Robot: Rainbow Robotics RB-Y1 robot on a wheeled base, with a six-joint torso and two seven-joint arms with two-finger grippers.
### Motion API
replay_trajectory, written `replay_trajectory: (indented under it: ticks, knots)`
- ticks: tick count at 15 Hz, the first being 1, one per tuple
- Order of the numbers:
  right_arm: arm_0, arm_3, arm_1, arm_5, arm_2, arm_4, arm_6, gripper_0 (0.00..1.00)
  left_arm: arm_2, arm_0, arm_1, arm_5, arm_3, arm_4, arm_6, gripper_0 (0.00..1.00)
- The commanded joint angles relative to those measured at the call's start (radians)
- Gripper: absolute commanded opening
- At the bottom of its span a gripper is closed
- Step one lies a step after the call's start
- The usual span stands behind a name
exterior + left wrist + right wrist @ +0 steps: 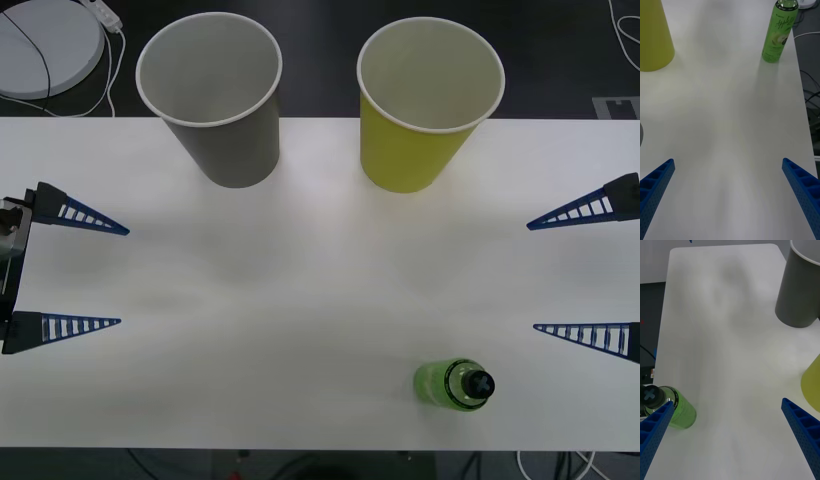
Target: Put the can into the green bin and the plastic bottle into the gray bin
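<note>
Bottle first: the plastic bottle (456,384) stands upright near the table (300,300) edge closest to me, well apart from the gray bin (212,95) and nearer the green bin (428,100). It is slim and tall, so a clumsy sideways nudge from my fingers could tip it off that edge. My right gripper (583,275) waits wide open beside the bottle, holding nothing. My left gripper (75,272) is equally open and empty, well apart from the bottle.

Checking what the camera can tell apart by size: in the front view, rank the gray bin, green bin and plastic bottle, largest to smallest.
1. gray bin and green bin: they look alike in size, so no ranking between them.
2. plastic bottle: clearly smallest, standing upright.
</note>
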State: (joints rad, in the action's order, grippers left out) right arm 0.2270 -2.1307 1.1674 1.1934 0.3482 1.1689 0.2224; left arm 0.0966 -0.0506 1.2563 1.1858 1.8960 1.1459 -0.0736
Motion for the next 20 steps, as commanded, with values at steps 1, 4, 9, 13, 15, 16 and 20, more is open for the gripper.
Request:
replay_trajectory:
  ticks: [1, 4, 9, 13, 15, 16, 20]
  knots:
    - [0.0, 0.0, 0.0, 0.0, 0.0, 0.0, 0.0, 1.0, 0.0, 0.0, 0.0, 0.0, 0.0, 0.0, 0.0, 1.0]
    - [0.025, 0.009, -0.005, 0.0, -0.014, -0.005, 0.002, 1.0, 0.0, 0.0, 0.0, 0.0, 0.0, 0.0, 0.0, 1.0]
    - [0.048, 0.028, 0.023, -0.018, -0.011, -0.092, -0.043, 1.0, 0.0, 0.0, 0.0, 0.0, 0.0, 0.0, 0.0, 1.0]
    - [0.101, 0.098, 0.044, -0.012, -0.012, -0.192, -0.275, 1.0, 0.0, 0.0, 0.0, 0.0, 0.0, 0.0, 0.0, 1.0]
    - [0.124, 0.153, 0.046, 0.026, -0.012, -0.229, -0.383, 1.0, 0.0, 0.0, 0.0, 0.0, 0.0, 0.0, 0.0, 1.0]
    - [0.127, 0.189, 0.044, 0.055, -0.012, -0.238, -0.43, 1.0, 0.0, 0.0, 0.0, 0.0, 0.0, 0.0, 0.0, 1.0]
    - [0.127, 0.318, 0.041, 0.149, -0.028, -0.262, -0.561, 1.0, 0.0, 0.0, 0.0, 0.0, 0.0, 0.0, 0.0, 1.0]
